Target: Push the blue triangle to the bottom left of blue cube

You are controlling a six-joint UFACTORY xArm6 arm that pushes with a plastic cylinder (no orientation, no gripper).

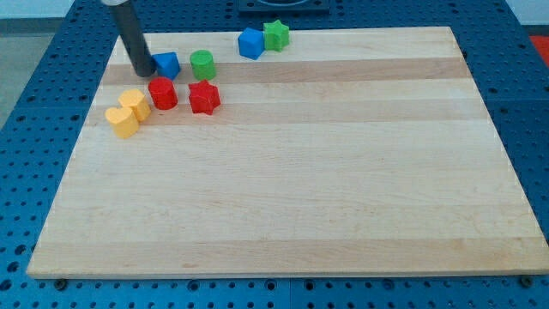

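Your tip [142,71] sits touching, it seems, the blue triangle's [167,63] left side; there are no fingers to judge. Push it right along the tabletop [343,172], stopping below-left of the blue cube [250,43], skirting the green cylinder [202,64]

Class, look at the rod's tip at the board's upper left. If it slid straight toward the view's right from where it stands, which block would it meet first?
My tip sits just left of the blue triangle, apparently touching it, so that block comes first. The green cylinder lies next along that line, though depth is hard to judge here.

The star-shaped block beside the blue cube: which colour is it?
Green star; the camera view, near the top, shows it.
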